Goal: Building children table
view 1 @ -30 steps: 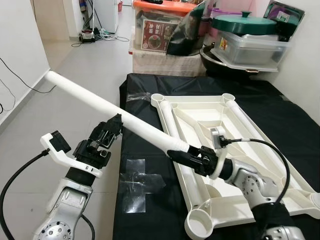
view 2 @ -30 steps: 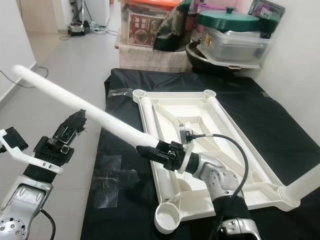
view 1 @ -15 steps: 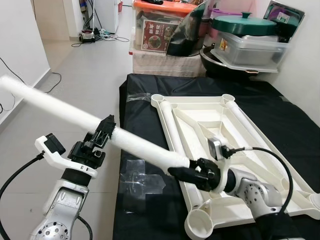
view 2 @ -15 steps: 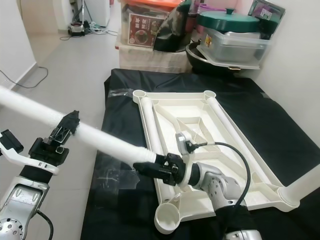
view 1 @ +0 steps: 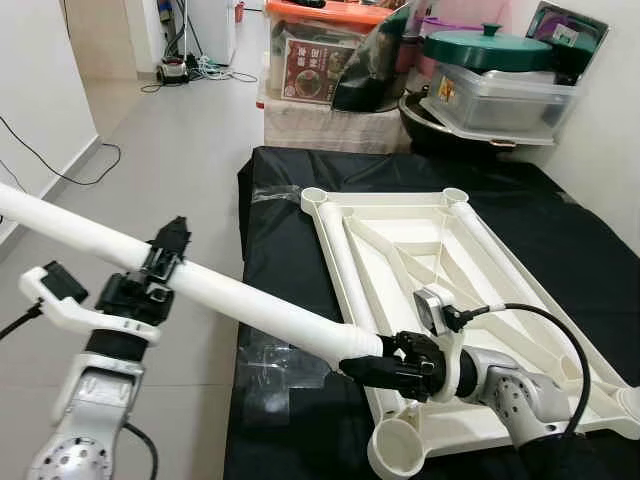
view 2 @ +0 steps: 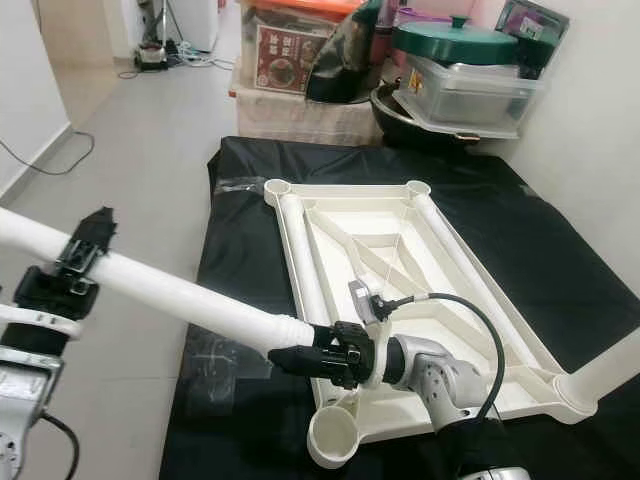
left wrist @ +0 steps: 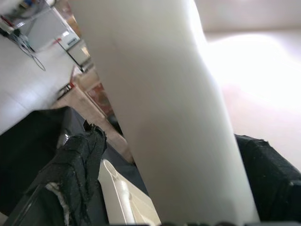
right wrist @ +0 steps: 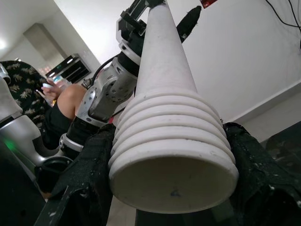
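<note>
Right gripper (view 1: 372, 367) fingers (right wrist: 89, 188) pinch ribbed end of white table leg (view 1: 250, 300); left gripper (view 1: 160, 262) fingers (left wrist: 77, 165) are open around it further up. Leg slants over front-left corner socket (view 1: 400, 448) of upturned white tabletop (view 1: 420, 250) lying on black cloth (view 1: 280, 200). Grey tile floor (view 1: 170, 130); storage bins (view 1: 320, 70) and green-lidded pot (view 1: 490, 48) behind.

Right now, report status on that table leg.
Right gripper shut on table leg at ribbed end, left gripper open around it mid-shaft. Ribbed end above corner socket of upturned tabletop. Nothing between.
</note>
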Controlling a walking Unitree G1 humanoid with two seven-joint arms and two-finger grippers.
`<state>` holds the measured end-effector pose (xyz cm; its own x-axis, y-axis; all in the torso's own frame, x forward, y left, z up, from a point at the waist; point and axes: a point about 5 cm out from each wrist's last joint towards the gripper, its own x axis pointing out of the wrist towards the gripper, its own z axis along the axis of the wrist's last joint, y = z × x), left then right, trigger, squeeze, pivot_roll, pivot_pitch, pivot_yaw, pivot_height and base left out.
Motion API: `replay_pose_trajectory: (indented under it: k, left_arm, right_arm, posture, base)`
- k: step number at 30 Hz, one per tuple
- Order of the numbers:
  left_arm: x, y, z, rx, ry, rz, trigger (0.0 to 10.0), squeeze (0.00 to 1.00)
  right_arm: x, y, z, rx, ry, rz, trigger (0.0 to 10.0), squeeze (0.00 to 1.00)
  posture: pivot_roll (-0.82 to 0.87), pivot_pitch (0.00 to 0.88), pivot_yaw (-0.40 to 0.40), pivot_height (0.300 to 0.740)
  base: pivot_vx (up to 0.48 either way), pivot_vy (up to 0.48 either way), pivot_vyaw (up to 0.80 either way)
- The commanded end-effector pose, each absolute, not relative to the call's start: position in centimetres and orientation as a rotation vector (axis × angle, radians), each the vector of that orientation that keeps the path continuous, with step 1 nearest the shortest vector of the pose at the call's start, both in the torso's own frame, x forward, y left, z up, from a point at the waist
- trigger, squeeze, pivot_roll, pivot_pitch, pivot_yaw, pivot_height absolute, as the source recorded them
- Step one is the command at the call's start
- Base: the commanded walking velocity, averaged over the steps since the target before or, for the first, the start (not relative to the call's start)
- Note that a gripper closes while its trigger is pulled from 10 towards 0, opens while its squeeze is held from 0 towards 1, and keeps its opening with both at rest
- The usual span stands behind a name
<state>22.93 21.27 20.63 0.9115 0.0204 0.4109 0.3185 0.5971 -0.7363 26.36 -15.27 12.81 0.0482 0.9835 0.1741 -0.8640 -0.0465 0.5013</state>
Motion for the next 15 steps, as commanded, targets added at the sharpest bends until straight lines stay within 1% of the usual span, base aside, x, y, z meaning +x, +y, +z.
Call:
replay_pose_trajectory:
  k: [1,6,7,8,10,13,15]
  left_arm:
    - [22.9,21.6,20.4,-0.937,-0.396,-0.167,10.0,0.0]
    - [22.8,21.8,20.5,-0.956,-0.404,-0.178,10.0,0.0]
    - [22.7,21.7,20.6,-0.962,-0.409,-0.201,8.2,0.0]
    - [22.5,21.2,20.7,-0.965,-0.409,-0.238,0.0,0.0]
    - [22.4,20.8,20.7,-0.965,-0.41,-0.267,0.0,0.0]
    - [22.1,19.4,21.0,-0.958,-0.414,-0.343,0.0,0.0]
    - [22.1,19.4,21.0,-0.958,-0.414,-0.343,0.0,0.0]
  right_arm:
    - [26.4,-15.3,12.9,0.547,0.265,1.549,0.0,0.0]
    - [26.5,-15.5,13.1,0.534,0.262,1.553,0.0,0.0]
    - [26.6,-15.6,13.1,0.522,0.261,1.553,0.0,0.0]
    - [26.7,-15.7,13.2,0.513,0.258,1.552,0.0,0.0]
    - [26.8,-15.7,13.3,0.506,0.255,1.55,0.0,0.0]
    - [26.9,-15.6,13.4,0.492,0.246,1.546,0.0,0.0]
    - [26.9,-15.6,13.4,0.492,0.246,1.546,0.0,0.0]
  posture:
    - [0.1,0.0,-0.11,0.74]
    - [0.1,0.0,-0.108,0.74]
    - [0.1,0.0,-0.108,0.74]
    - [0.1,0.0,-0.107,0.74]
    - [0.1,0.0,-0.107,0.74]
    - [0.1,0.0,-0.107,0.74]
    - [0.1,0.0,-0.107,0.74]
  base:
    - [0.0,0.0,0.0]
    - [0.0,0.0,0.0]
    - [0.0,0.0,0.0]
    - [0.0,0.0,0.0]
    - [0.0,0.0,0.0]
    - [0.0,0.0,0.0]
    - [0.0,0.0,0.0]
